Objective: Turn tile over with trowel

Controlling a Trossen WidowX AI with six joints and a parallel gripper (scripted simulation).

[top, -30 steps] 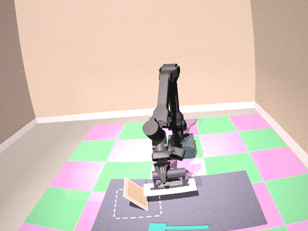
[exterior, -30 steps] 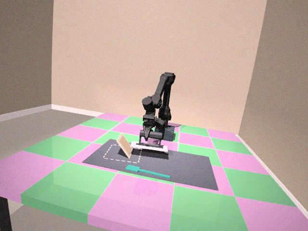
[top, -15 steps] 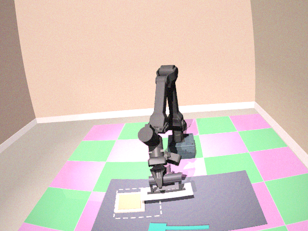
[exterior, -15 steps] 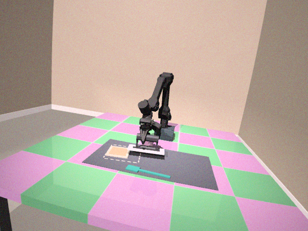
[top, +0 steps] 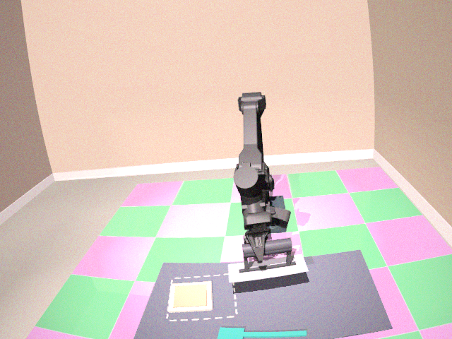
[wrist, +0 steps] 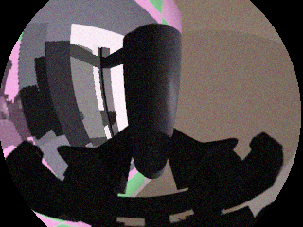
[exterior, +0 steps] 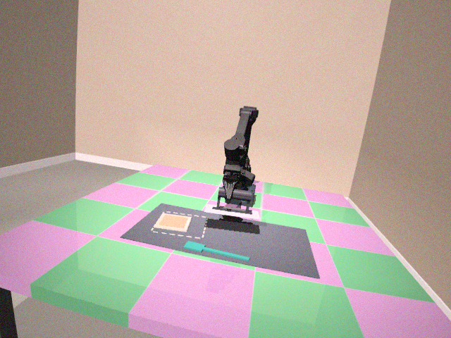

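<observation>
The square tile [top: 189, 296] [exterior: 172, 222], cream-rimmed with an orange panel facing up, lies flat on the mat in the left part of the dashed outline [top: 236, 312] [exterior: 202, 237]. Its left edge runs along the outline's left line; a slight overlap there cannot be ruled out. Its underside is hidden. My gripper [top: 260, 256] [exterior: 229, 194] is shut on the dark round handle of the white-bladed trowel [top: 268, 276] [exterior: 211, 208], also seen close up in the wrist view. The blade hangs level above the mat's back edge, right of the tile and apart from it.
A teal spatula-shaped tool [top: 273, 333] [exterior: 194, 246] lies along the front of the dark mat [top: 328, 292] [exterior: 287, 247], its handle pointing right. The table [top: 431, 299] [exterior: 101, 258] has pink and green checks. The blade's shadow crosses the outline's right line.
</observation>
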